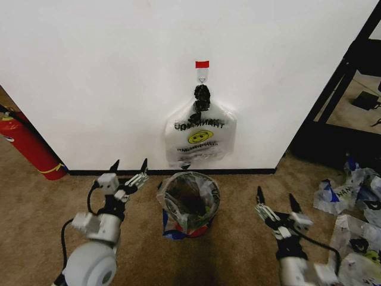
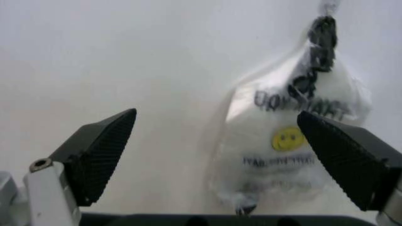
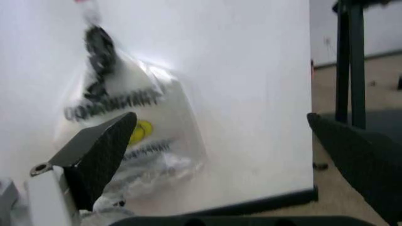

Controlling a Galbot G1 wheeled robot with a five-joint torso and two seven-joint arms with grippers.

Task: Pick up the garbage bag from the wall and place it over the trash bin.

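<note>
In the head view, a white smiley-print bag [image 1: 200, 138] with a black knot hung on the wall [image 1: 107, 71] from a small red-topped hook [image 1: 202, 64]; its print was hard to read. Directly below it stood one trash bin [image 1: 189, 205] on the brown carpet [image 1: 36, 208], close to the black baseboard [image 1: 119, 173]. A thin see-through garbage bag [image 1: 209, 189] with a blue patch already lined the bin's rim, and what lay inside was too dark to make out. The left pincer [image 1: 128, 165] hovered just left of the bin with its fingers spread apart. The right pincer [image 1: 277, 199] hovered to the bin's right, fingers spread likewise, with bare carpet between it and the bin. One red fire extinguisher [image 1: 30, 146] leaned at the left edge, partly cut off. Several crumpled bags [image 1: 351, 196] lay at the right edge, too tangled to count.

In the left wrist view, the left pincer [image 2: 220, 155] was open and empty, two dark fingers [image 2: 100, 150] framing the hanging white bag [image 2: 295, 141], which was blurred.

In the right wrist view, the right pincer [image 3: 226, 155] was open and empty, with the white bag [image 3: 132, 136] beyond one finger [image 3: 103, 153] and the wall's corner edge [image 3: 310, 94] beside a dark frame [image 3: 349, 61].
</note>
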